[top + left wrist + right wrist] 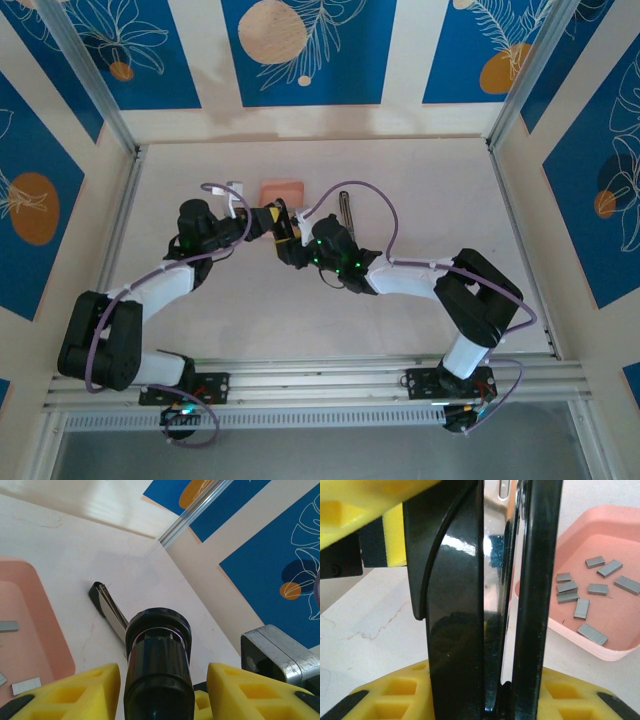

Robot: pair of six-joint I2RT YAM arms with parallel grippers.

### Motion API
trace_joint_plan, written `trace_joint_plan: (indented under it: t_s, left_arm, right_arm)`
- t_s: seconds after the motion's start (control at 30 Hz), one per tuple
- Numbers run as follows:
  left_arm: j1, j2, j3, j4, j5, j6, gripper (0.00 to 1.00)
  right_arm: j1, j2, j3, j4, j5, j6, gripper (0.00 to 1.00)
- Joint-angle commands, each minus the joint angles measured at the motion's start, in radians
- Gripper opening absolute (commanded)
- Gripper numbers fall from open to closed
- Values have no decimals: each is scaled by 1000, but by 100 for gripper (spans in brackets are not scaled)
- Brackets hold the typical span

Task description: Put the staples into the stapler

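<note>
The right gripper (pixel 485 680) is clamped on the stapler (pixel 455 620). One yellow finger presses its thick glossy black side and the other its thin black side, with a bright metal channel showing between the two black parts.

The left gripper (pixel 162 680) straddles the same black body from the left. One finger (pixel 75 695) sits close against it, and a narrow dark gap shows by the other, so I cannot tell whether it is squeezing.

From above, the two grippers meet at the middle of the table (pixel 440 200), and their black wrists cover most of the stapler.

The staples (pixel 582 607) lie loose in the pink tray (pixel 580 527). There are about nine short grey strips, scattered flat and mostly apart. The tray sits on the table just beyond the grippers, on the far side. In the right wrist view the stapler hides its left part.

A slim metal bar (pixel 343 210) with a black far end lies on the table right of the tray, running near to far. Its near end disappears behind the right wrist, so I cannot tell whether it joins the stapler.

A purple cable (pixel 385 215) arcs over the table just right of the bar.
</note>
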Motion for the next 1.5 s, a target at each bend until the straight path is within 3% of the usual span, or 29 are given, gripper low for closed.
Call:
trace_joint_plan:
  t_s: [0.0, 0.17, 0.47, 0.7, 0.9, 1.2, 1.27, 1.47]
  left_arm:
    - [-10, 4, 18, 51, 22, -6, 48]
    - [-11, 6, 16, 59, 30, -10, 42]
    - [-18, 7, 3, 78, 37, -10, 44]
    - [-24, 9, 4, 81, 47, -2, 36]
    - [-27, 8, 3, 88, 56, 2, 35]
    - [-30, 9, 7, 121, 70, 28, 12]
    - [-29, 4, 10, 119, 72, 53, 8]
    - [-29, -11, 60, 42, 101, 233, 0]
  right_arm:
    - [6, -11, 52, 106, -13, -1, 26]
    - [7, -13, 54, 108, -12, 0, 26]
    - [4, -16, 60, 117, -18, 8, 26]
    - [-1, -18, 58, 133, -35, 18, 26]
    - [-4, -21, 60, 141, -44, 18, 25]
    - [-9, -29, 57, 143, -59, 24, 27]
    - [-14, -35, 54, 137, -64, 29, 31]
    - [-55, -107, 27, 41, -134, 76, 57]
